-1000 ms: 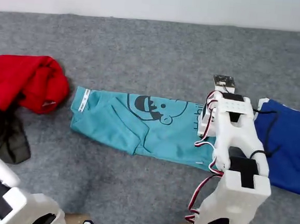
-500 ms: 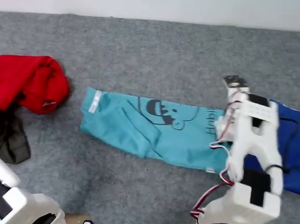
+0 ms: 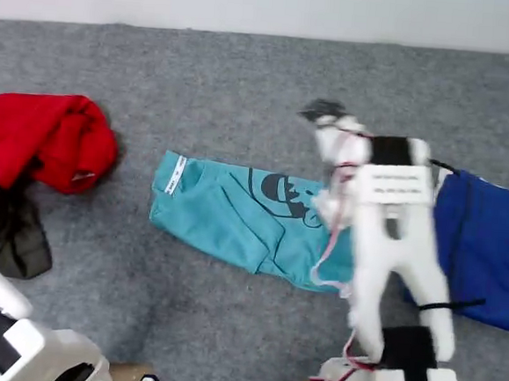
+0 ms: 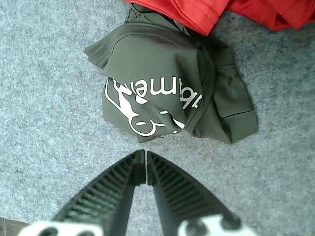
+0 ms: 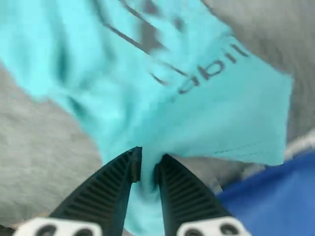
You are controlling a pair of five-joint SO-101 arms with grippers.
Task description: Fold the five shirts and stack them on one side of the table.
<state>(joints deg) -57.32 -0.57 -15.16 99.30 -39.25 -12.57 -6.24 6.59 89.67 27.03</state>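
Sliding toward the blue shirt [image 3: 483, 253], the teal shirt [image 3: 226, 215] lies just beside it on the tabletop [image 3: 246, 75] — the right fingers [image 5: 118, 179] clamp its hem, probably to fold that end over. Well apart, the left fingers [image 4: 123, 184] sit closed, empty.

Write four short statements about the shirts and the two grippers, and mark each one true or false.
1. The right gripper is shut on the teal shirt. True.
2. The left gripper is holding the dark shirt. False: it is shut on nothing, over bare table beside the dark shirt.
3. The red shirt lies on top of the blue shirt. False: the two lie at opposite ends of the table, and the red shirt is next to the dark shirt.
4. The teal shirt lies between the red shirt and the blue shirt. True.
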